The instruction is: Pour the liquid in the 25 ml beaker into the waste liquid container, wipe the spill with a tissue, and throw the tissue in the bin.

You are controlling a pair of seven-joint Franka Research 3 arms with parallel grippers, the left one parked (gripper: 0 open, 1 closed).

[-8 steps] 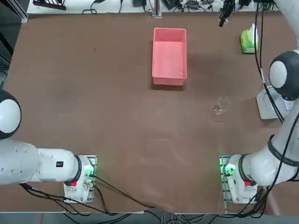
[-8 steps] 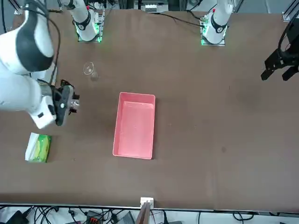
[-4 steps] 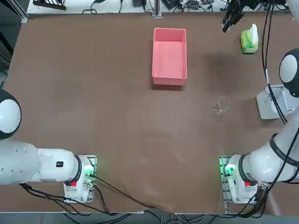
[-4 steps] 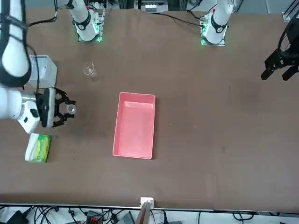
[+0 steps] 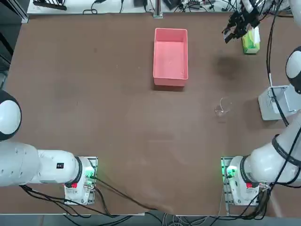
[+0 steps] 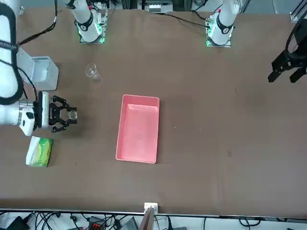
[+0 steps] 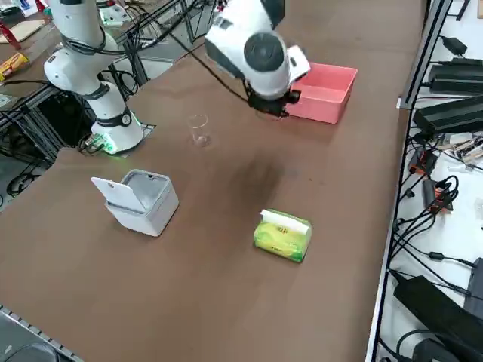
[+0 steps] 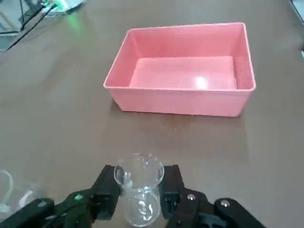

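Observation:
My right gripper is shut on the 25 ml beaker, a tiny clear glass held upright above the table. In the front view the gripper hangs between the tissue pack and the pink waste liquid container, its fingers pointing toward the container. From overhead the gripper is at the far right, beside the pack. The container sits open at the far middle and looks dry. A white tissue sheet sticks up from the yellow-green pack. The pale grey bin stands with its lid up.
A larger clear beaker stands on the table between the right arm's base and the pink container. The bin is at the right edge, the tissue pack at the far right corner. Cables lie beyond the far edge.
The right arm has swung outward, uncovering the bin. The gripper, still holding the small beaker, has shifted slightly toward the tissue pack and turned to face the pink container.

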